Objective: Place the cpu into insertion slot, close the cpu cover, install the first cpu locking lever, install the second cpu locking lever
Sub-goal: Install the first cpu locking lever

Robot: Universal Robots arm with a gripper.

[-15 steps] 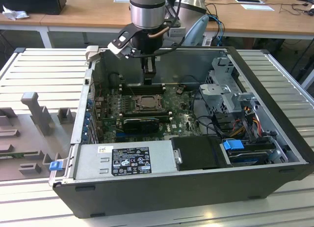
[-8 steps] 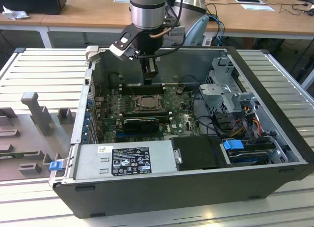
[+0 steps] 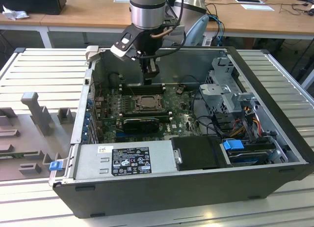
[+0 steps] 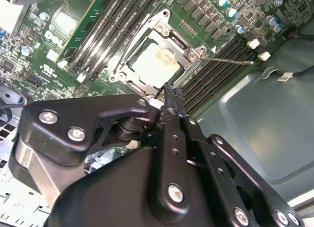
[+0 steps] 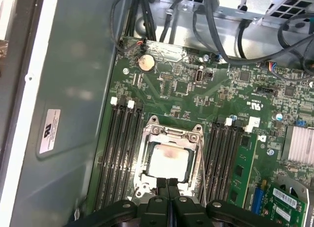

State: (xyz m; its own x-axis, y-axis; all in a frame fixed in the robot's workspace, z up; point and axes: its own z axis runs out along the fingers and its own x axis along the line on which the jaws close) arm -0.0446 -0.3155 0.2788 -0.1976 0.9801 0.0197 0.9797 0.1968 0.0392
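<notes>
The cpu (image 5: 169, 160) lies flat in the slot (image 5: 139, 184), its pale top showing through the window of the cover (image 5: 171, 137), which looks folded down over it. By its look the cpu is light, stiff and thin, but fragile where it meets the slot's pins. It should be touched only by its edges or flat top and never pushed sideways. The cover seems to be stiff sheet metal, best pressed on its frame rather than through the window. In the second wrist view a thin wire lever (image 4: 230, 61) juts from one corner of the slot across the memory slots (image 4: 216, 72). It appears unlatched, and I judge it springy and slippery, best taken near its free end. The gripper (image 5: 168, 182) has its fingers together with nothing between them, the tips just at the slot's near edge. Whether they touch it I cannot tell. In the exterior view the gripper (image 3: 149, 78) hangs at 12 o'clock of the slot, a black card (image 3: 142, 123) lies at 6 o'clock with the power supply (image 3: 125, 158) beyond, and the drive cage (image 3: 225, 94) stands at 3 o'clock. All of this is inside the open case (image 3: 186, 192) on the desk (image 3: 44, 70).
</notes>
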